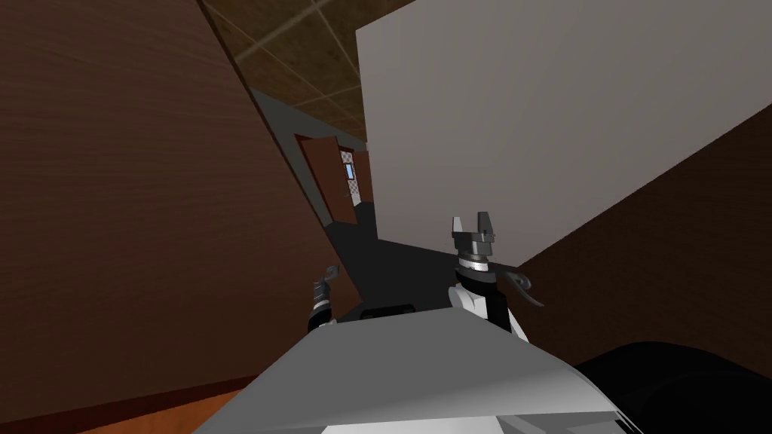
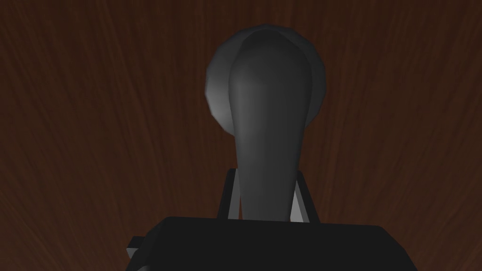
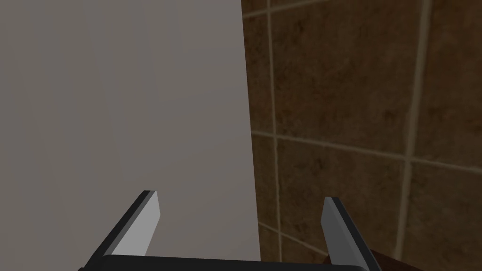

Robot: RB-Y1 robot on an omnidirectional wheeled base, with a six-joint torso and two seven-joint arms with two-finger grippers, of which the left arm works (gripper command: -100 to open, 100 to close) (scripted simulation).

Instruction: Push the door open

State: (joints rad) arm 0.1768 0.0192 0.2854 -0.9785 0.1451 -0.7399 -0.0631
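A broad brown wood-grain door [image 1: 136, 188] stands on my left. Its dark grey lever handle [image 2: 266, 108] runs from a round rose back toward my hand in the left wrist view. My left gripper [image 2: 266, 179] is shut on that handle, and its thin fingers [image 2: 297, 207] press the handle's sides near the dark body. In the head view the left gripper [image 1: 326, 280] sits low against the door's near edge. My right gripper [image 1: 473, 224] is held up in front of my chest, apart from the door, open and with nothing between its fingers [image 3: 141, 226].
A pale grey wall [image 1: 528, 113] rises ahead on the right, with a dark brown surface [image 1: 678, 264] below it that carries another dark lever handle [image 1: 522, 285]. Between door and wall a dark floor strip [image 1: 362, 249] leads to a far brown door [image 1: 332, 177].
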